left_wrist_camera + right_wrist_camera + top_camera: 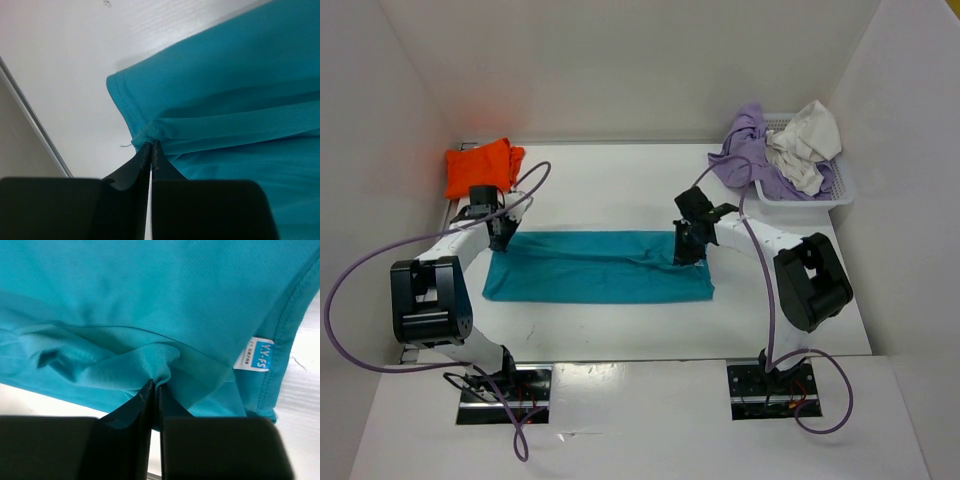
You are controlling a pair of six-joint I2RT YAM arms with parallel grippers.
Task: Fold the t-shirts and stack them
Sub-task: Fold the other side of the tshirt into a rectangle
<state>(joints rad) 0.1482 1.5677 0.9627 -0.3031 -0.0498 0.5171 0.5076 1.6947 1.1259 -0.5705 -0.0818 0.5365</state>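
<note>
A teal-blue t-shirt (600, 268) lies across the middle of the table as a long folded band. My left gripper (501, 238) is at its far left corner, shut on the hem (145, 131), with the fingertips (151, 146) pressed together on the cloth. My right gripper (685, 250) is at the band's far right end, shut on a raised pleat of the teal-blue t-shirt (125, 290); that pleat bunches up at my right gripper (156, 385). An orange t-shirt (480, 167) sits folded at the far left. Lavender (745, 150) and off-white (805, 150) t-shirts lie crumpled at the far right.
A white mesh basket (840, 190) at the far right corner holds the crumpled shirts, the lavender one spilling over its left rim. White walls enclose the table on three sides. A white size label (260, 354) shows near the teal shirt's collar.
</note>
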